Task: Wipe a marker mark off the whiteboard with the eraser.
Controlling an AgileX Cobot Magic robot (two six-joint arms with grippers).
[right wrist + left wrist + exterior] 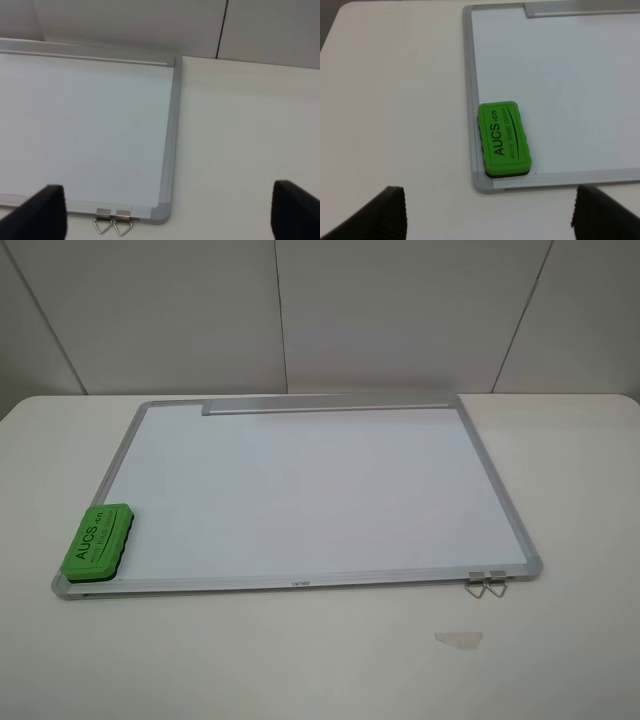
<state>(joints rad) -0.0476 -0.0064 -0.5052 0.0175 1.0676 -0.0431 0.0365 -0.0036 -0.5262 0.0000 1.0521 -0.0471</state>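
The whiteboard [310, 485] lies flat on the white table, its silver tray strip [330, 405] along the far edge. On its near left corner rests the green eraser [98, 542], lettering up and untouched. The left wrist view shows the eraser [503, 139] ahead of my left gripper [489, 216], which hangs open above the table just off that corner of the whiteboard [560, 75]. My right gripper [170, 212] is open over the near right corner of the whiteboard [85, 125]. No marker mark shows in any view. Neither gripper appears in the high view.
Two small metal hanger rings [486, 583] stick out from the board's near right corner, also seen as hanger rings [112, 223] in the right wrist view. A pale scrap of tape [458, 639] lies on the table in front. A panelled wall stands behind.
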